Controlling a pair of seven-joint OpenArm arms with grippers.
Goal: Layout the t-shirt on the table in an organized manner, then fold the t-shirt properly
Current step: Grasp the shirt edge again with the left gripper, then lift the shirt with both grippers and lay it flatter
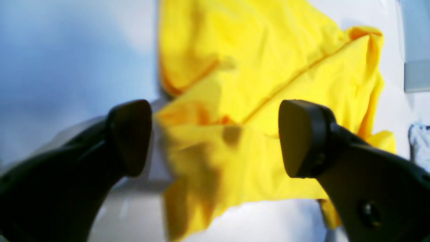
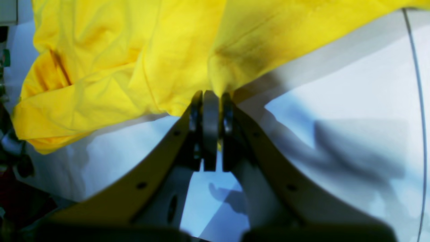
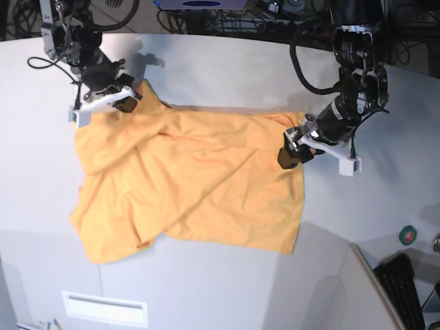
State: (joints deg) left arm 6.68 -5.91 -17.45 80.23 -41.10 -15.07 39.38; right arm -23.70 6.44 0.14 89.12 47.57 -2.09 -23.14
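Yellow t-shirt (image 3: 192, 182) lies rumpled on table (image 3: 227, 69), right hand (image 2: 211, 97) pinching its edge, left hand (image 1: 215, 137) seemingly released.

tape roll (image 3: 408, 235): near right edge | keyboard (image 3: 405, 287): bottom-right corner | cables (image 3: 234, 24): behind

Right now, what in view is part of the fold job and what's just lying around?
Job:
- t-shirt, crumpled, partly spread
- table
- right gripper, shut on the shirt's edge
- left gripper, open over the fabric

Lying about:
- green tape roll at the table edge
- keyboard off the table corner
- cables behind the table
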